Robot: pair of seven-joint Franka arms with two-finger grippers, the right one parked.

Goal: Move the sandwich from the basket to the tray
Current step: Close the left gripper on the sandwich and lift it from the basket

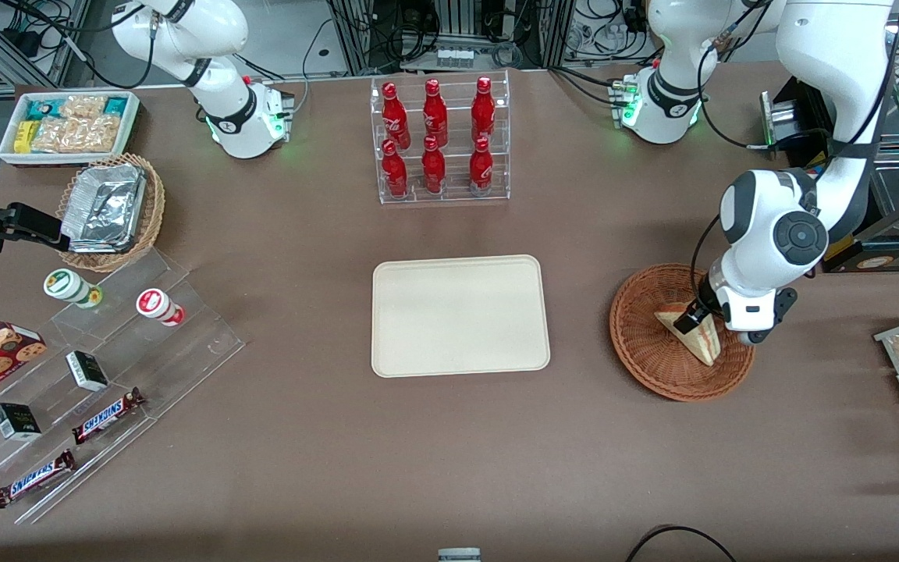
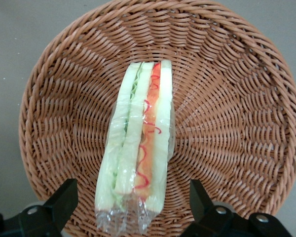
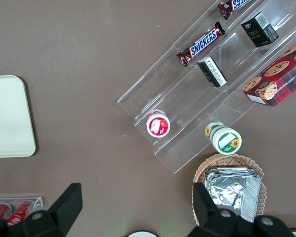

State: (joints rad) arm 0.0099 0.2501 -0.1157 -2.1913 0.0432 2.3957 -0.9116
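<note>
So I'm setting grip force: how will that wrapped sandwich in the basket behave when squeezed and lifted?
The sandwich is probably soft: bread and layered filling would likely squash under firm pressure. Its clear film wrap looks glossy, so it may slip. It seems light. The open gripper straddles its end over the basket.

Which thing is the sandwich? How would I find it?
Find the reddish-brown woven basket toward the working arm's end of the table. Inside lies the sandwich, under the open end effector. It is a clear-wrapped wedge with red, white and green stripes.
</note>
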